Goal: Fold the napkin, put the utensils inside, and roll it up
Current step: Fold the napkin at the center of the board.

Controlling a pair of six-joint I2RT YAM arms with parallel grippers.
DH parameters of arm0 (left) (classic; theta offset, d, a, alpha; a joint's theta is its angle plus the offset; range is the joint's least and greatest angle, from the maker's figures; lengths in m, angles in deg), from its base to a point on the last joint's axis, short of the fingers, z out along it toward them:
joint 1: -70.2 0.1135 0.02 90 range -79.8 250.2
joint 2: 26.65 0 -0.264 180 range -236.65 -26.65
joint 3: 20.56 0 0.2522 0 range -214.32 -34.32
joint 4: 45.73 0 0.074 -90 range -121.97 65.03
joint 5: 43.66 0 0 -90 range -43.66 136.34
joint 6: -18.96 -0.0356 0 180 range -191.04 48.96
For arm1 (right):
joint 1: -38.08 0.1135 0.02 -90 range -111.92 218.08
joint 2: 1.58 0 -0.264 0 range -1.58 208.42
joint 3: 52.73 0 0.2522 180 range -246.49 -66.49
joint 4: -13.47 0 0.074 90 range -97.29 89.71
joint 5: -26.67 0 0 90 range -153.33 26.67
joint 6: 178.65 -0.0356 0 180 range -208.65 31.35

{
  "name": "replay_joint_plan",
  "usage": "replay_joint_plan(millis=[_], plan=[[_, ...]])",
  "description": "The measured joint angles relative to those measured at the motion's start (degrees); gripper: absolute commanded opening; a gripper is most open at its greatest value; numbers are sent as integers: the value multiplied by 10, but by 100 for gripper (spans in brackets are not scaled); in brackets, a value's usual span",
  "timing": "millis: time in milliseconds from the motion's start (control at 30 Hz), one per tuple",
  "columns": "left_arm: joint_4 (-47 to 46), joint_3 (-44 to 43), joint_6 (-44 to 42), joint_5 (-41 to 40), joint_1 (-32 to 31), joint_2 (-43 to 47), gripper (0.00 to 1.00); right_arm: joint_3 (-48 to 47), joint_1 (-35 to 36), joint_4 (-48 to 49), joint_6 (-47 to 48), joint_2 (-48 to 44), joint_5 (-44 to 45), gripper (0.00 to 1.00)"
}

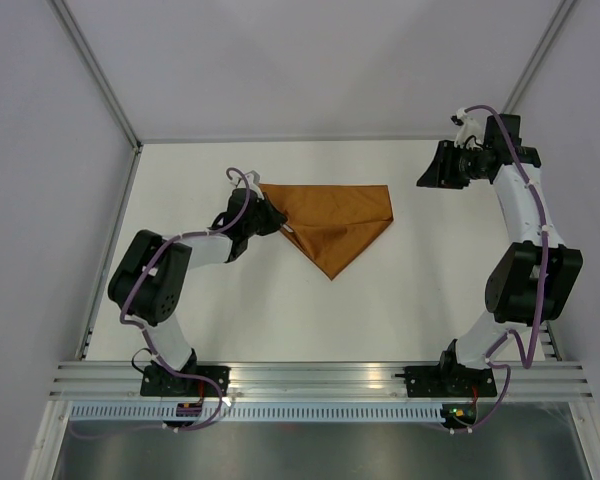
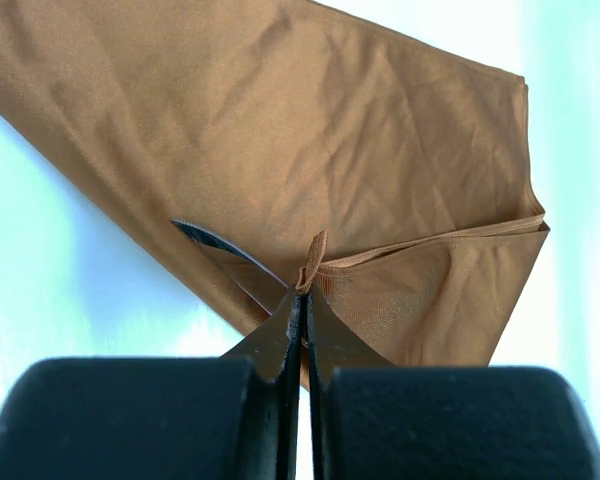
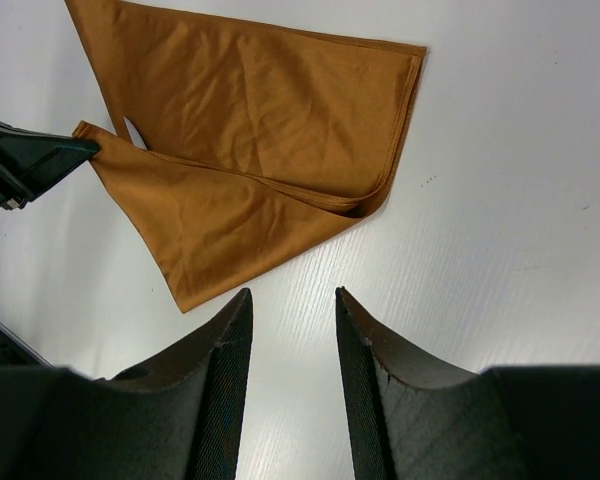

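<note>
The rust-brown napkin [image 1: 330, 215] lies folded into a rough triangle on the white table, its point toward the near edge. My left gripper [image 1: 280, 226] is at its left side, shut on a small pinch of the cloth's corner [image 2: 315, 250], which is lifted slightly off the layer beneath. In the right wrist view the napkin [image 3: 260, 110] shows two layers, with the left gripper's fingers [image 3: 40, 160] at its left corner. My right gripper [image 1: 422, 178] hovers to the right of the cloth, open and holding nothing [image 3: 292, 292]. The utensils are mostly hidden in the napkin's fold, with a bit of metal showing by the left gripper.
The white table [image 1: 280, 320] is bounded by a metal frame post [image 1: 95, 65] at the back left and another at the back right [image 1: 535, 60]. An aluminium rail [image 1: 310, 375] with both arm bases runs along the near edge.
</note>
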Motion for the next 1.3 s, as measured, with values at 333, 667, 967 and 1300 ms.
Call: replay_joint_plan(millis=[333, 667, 967, 1300], plan=[[0, -1, 6, 30, 16, -31, 19, 0, 9, -1, 3, 0, 1, 45], [0, -23, 12, 51, 45, -49, 64, 0, 13, -2, 6, 2, 4, 45], [26, -43, 12, 38, 80, -46, 65, 0, 25, -3, 9, 8, 13, 45], [114, -123, 15, 13, 163, -59, 60, 0, 70, -3, 13, 20, 24, 45]])
